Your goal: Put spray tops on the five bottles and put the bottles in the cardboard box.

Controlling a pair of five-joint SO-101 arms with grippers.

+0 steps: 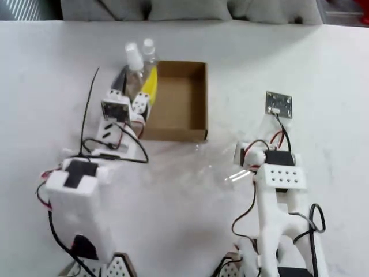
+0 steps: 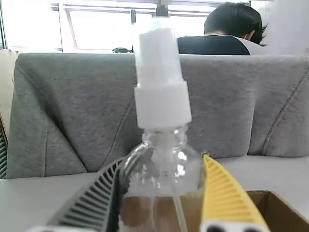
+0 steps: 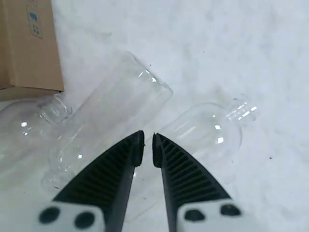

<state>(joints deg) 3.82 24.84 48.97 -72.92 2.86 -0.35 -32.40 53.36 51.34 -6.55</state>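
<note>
White tabletop [image 1: 300, 52]; grey sofa [image 2: 58, 111] behind. Left gripper [image 1: 137, 86] clamps capped bottle [image 2: 161, 164], upper left of high view, at cardboard box [image 1: 179, 109] edge. Right gripper [image 3: 144, 150] nearly closed, empty, over uncapped bottles [image 3: 212, 128] lying flat.

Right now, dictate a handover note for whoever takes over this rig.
Left gripper: shut on an upright bottle with its spray top on, by the edge of the cardboard box.
Right gripper: nearly shut, empty, over topless bottles lying on the table.
Done: at least one bottle topped.
Left: only one bottle in the box yet; top the lying bottles, box the other four.
</note>
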